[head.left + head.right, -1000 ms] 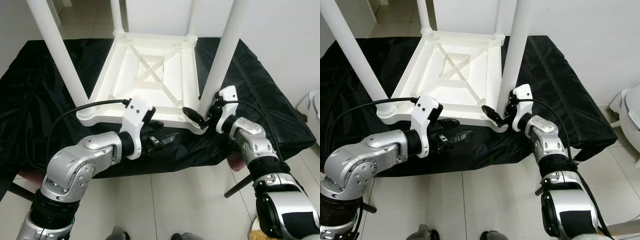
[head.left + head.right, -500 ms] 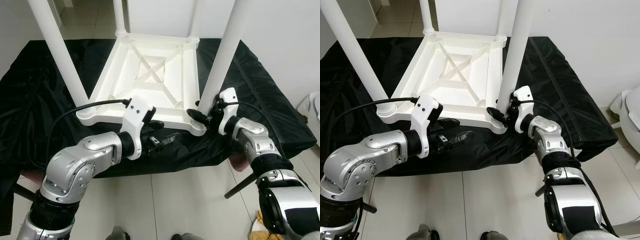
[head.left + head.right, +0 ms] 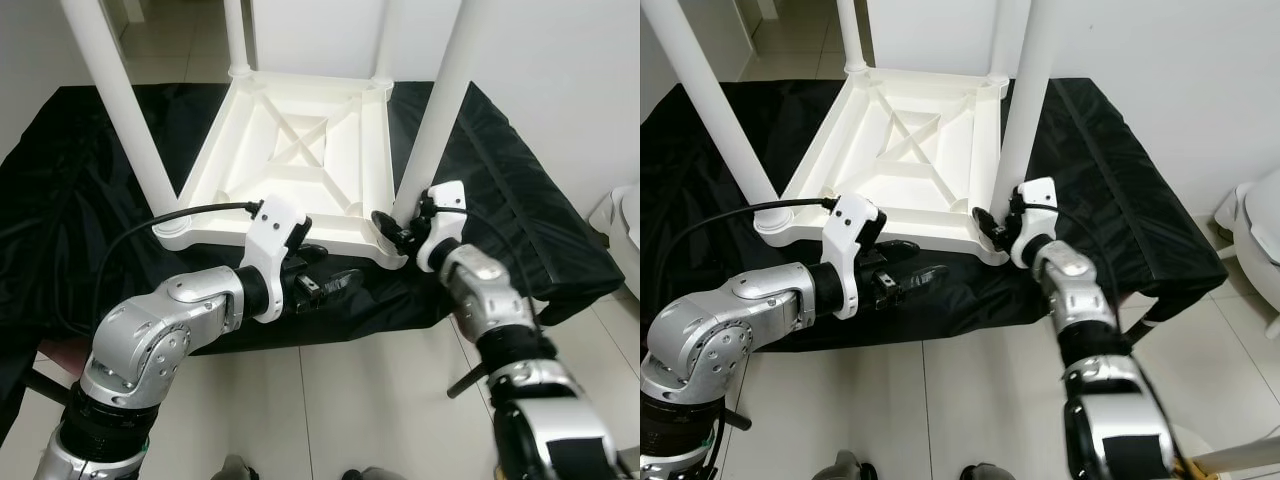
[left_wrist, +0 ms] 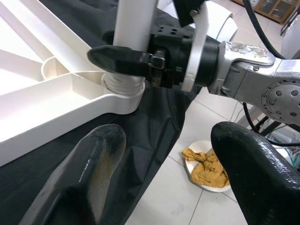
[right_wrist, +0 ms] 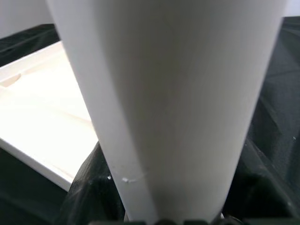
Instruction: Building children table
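A white children's table (image 3: pixel 340 238) lies upside down on a black-covered surface, its legs pointing up. My right gripper (image 3: pixel 402 226) is at the foot of the near right leg (image 3: pixel 436 110), shut on it just above the socket. In the left wrist view one of its black fingers (image 4: pixel 123 56) crosses the front of that leg (image 4: pixel 133 28). The right wrist view looks at the same leg (image 5: pixel 168 93) from very close. My left gripper (image 3: pixel 332 264) hangs open just in front of the table's near edge, holding nothing, and its fingers (image 4: pixel 89 164) stand wide apart.
The black cloth (image 3: pixel 80 200) drapes over the support's front edge down to a tiled floor (image 3: pixel 350 400). A small plate with a yellow rag (image 4: pixel 206 164) lies on the floor. A white fixture (image 3: pixel 1250 240) stands at the far right. The near left leg (image 3: pixel 115 100) rises beside my left arm.
My right gripper has turned a little at the near right leg, still shut around its foot. My left arm has stayed where it was, fingers still open.
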Robot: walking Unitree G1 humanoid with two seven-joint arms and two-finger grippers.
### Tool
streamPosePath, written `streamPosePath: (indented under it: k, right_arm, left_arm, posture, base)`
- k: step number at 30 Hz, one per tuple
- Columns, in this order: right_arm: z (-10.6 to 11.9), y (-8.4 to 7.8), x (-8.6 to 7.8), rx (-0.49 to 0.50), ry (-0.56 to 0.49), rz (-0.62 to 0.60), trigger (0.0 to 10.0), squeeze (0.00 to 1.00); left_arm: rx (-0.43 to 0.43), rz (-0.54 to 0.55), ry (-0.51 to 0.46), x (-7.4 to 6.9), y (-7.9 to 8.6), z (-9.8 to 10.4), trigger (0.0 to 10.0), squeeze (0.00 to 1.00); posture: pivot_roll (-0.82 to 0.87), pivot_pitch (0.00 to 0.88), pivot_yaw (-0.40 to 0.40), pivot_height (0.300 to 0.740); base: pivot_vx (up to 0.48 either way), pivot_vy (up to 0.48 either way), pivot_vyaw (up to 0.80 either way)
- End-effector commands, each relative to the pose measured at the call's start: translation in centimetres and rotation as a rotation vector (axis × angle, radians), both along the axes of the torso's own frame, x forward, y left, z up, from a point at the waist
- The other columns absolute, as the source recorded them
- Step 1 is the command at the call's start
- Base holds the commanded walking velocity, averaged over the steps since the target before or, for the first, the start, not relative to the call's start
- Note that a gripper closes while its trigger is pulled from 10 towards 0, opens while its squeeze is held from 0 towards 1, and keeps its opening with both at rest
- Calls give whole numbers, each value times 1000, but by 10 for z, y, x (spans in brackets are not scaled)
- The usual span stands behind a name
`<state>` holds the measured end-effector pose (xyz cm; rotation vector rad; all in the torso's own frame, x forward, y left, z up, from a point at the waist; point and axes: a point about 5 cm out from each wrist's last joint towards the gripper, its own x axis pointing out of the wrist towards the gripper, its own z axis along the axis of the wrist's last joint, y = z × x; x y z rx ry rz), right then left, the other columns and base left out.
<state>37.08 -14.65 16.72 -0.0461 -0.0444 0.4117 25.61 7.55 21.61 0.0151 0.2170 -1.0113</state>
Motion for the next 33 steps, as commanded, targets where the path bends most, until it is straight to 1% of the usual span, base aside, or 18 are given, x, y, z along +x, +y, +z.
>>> streamPosePath:
  k: [1,3,4,5,7,10,11,12,15,16,17,18,20,24,25,27,33]
  right_arm:
    - [-13,2,-4,57,62,-67,0,0]
    - [-15,8,-7,82,61,-174,0,0]
    - [-15,8,-7,82,61,-174,0,0]
    - [-14,11,-9,90,57,-256,0,0]
    - [-14,13,-10,94,55,-277,0,0]
    - [-16,21,-15,93,60,-363,0,0]
    - [-16,21,-15,93,60,-363,0,0]
    - [-16,25,-17,95,62,-383,0,0]
    - [-17,50,-22,127,70,-409,0,0]
    - [-17,50,-22,127,70,-409,0,0]
    - [-16,57,-23,133,66,-395,0,0]
    - [-15,59,-23,133,62,-384,0,0]
    - [-14,60,-24,132,59,-377,0,0]
    - [-15,56,-25,138,75,-392,0,0]
    - [-15,56,-26,134,76,-397,10000,0]
    - [-14,56,-27,126,78,-408,10000,0]
    - [-15,58,-28,113,77,-394,10000,0]
  left_arm:
    - [8,-16,5,-3,-1,-1,10000,0]
    - [7,-22,9,-5,-2,-2,10000,0]
    - [7,-22,9,-5,-2,-2,10000,0]
    - [5,-25,12,-6,-3,-3,10000,0]
    - [4,-25,13,-6,-3,-3,10000,0]
    - [2,-27,15,-6,-4,-4,10000,0]
    - [2,-27,15,-6,-4,-4,10000,0]
    - [2,-27,16,-7,-4,-4,10000,0]
    - [-1,-29,16,-7,-5,-4,10000,0]
    - [-1,-29,16,-7,-5,-4,10000,0]
    - [0,-29,16,-7,-5,-4,10000,0]
    - [-1,-31,15,-7,-5,-4,10000,0]
    - [-1,-33,15,-7,-6,-4,10000,0]
    - [2,-34,16,-8,-5,-5,10000,0]
    - [2,-32,16,-8,-5,-5,10000,0]
    - [2,-31,16,-8,-4,-5,10000,0]
    - [8,-39,14,-8,-5,-5,10000,0]
  posture:
    - [-19,110,11,740]
    - [-21,112,6,740]
    - [-21,112,6,740]
    - [-22,110,3,740]
    - [-22,110,3,740]
    - [-23,105,-4,740]
    - [-23,105,-4,740]
    - [-25,101,-6,740]
    - [-25,95,-10,740]
    - [-25,95,-10,740]
    - [-25,95,-10,740]
    - [-23,93,-13,740]
    - [-23,93,-13,740]
    - [-18,90,-15,740]
    - [-18,88,-13,740]
    - [-18,87,-13,740]
    - [-20,80,-7,740]
  base:
    - [0,0,0]
    - [0,0,0]
    - [0,0,0]
    - [0,0,0]
    - [0,0,0]
    - [0,0,0]
    - [0,0,0]
    - [0,0,0]
    - [0,0,0]
    - [0,0,0]
    - [0,0,0]
    - [0,0,0]
    - [0,0,0]
    - [0,0,0]
    - [0,0,0]
    - [0,0,0]
    - [0,0,0]
